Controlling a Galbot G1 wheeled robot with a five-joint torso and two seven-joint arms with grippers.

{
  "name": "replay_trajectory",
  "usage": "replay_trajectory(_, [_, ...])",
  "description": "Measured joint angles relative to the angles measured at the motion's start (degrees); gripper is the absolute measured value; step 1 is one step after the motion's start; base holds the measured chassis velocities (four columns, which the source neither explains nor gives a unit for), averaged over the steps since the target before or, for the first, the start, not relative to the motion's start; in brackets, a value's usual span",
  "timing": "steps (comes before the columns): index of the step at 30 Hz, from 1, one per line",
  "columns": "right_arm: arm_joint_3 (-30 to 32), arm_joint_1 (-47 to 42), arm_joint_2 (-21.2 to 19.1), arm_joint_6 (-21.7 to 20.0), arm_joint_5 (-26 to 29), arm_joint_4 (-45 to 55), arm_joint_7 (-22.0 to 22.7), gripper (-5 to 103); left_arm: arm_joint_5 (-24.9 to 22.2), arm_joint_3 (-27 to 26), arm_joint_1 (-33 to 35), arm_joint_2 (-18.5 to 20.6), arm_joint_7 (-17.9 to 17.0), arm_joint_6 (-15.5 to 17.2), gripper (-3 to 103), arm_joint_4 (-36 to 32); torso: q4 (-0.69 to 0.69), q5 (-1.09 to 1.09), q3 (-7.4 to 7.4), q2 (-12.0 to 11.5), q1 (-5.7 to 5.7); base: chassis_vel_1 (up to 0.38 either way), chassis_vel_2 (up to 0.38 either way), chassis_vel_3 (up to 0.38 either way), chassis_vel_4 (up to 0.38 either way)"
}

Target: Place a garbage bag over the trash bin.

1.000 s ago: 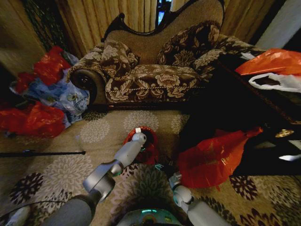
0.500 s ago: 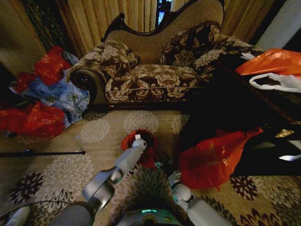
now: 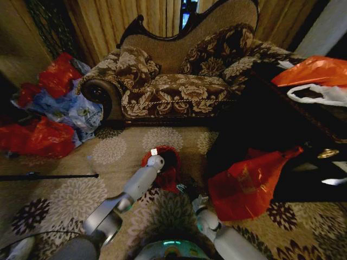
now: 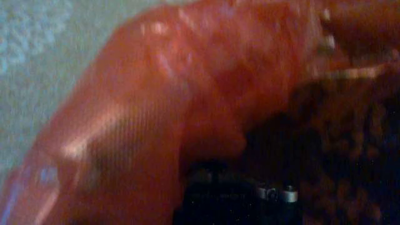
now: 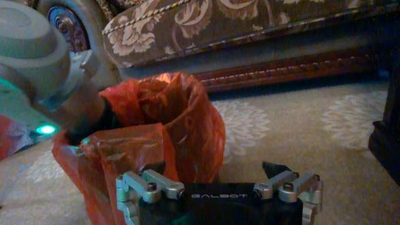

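Presently the left pincer (image 3: 158,161), shut, sits at the thin glossy red garbage bag's (image 3: 169,174) far-left rim; the right pincer (image 5: 218,176), released, waits just near of it.

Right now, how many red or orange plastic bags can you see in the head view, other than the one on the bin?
4, possibly more hidden: two stuffed red bags left of the sofa, a large orange-red bag hanging from the dark table at right, and an orange bag on the dark table.

A home living room: ornate floral sofa (image 3: 173,81), patterned carpet (image 3: 119,149), curtains (image 3: 130,19)
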Motion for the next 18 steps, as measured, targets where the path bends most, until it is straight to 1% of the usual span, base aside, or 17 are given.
replay_trajectory(2, [0.0, 0.0, -0.1, 0.0, 0.1, 0.1, 0.0, 100, -0.6, 0.0, 0.2, 0.2, -0.5, 0.5, 0, -0.1, -0.01, 0.0, 0.0, 0.0, 0.0, 0.0, 0.0, 0.0, 0.0])
replay_trajectory(5, [0.0, -0.5, -0.6, 0.4, 0.1, 0.6, -0.4, 100, -2.4, 0.1, 0.8, 0.5, -0.9, 2.1, 0, 1.4, 0.01, 0.01, 0.0, 0.0, 0.0, 0.0, 0.0, 0.0, 0.0])
replay_trajectory(7, [0.0, -0.7, -0.7, 0.4, 0.0, 0.6, -0.4, 100, -2.8, -0.3, 0.9, 0.2, -1.1, 2.4, 0, 1.7, 0.01, 0.01, 0.0, 0.0, 0.0, 0.0, 0.0, 0.0, 0.0])
replay_trajectory(9, [0.0, -1.0, -0.7, 0.6, -0.2, 0.7, -0.5, 100, -3.3, -1.1, 1.4, -0.4, -1.5, 2.0, 0, 1.3, -0.01, 0.0, 0.0, 0.0, 0.0, 0.0, 0.0, 0.0, 0.0])
replay_trajectory(15, [0.0, -1.1, -0.5, 0.6, -0.5, 0.9, -0.5, 100, -4.7, -1.6, 2.2, 0.0, -1.5, 1.1, 0, -2.4, 0.01, 0.02, 0.0, 0.0, 0.0, 0.0, 0.0, 0.0, 0.0])
replay_trajectory(18, [-0.2, -1.1, -0.4, 0.6, -0.6, 1.1, -0.4, 100, -4.8, -1.7, 2.2, 0.3, -1.6, 0.9, 0, -3.5, 0.0, 0.01, 0.0, 0.0, 0.0, 0.0, 0.0, 0.0, 0.0])
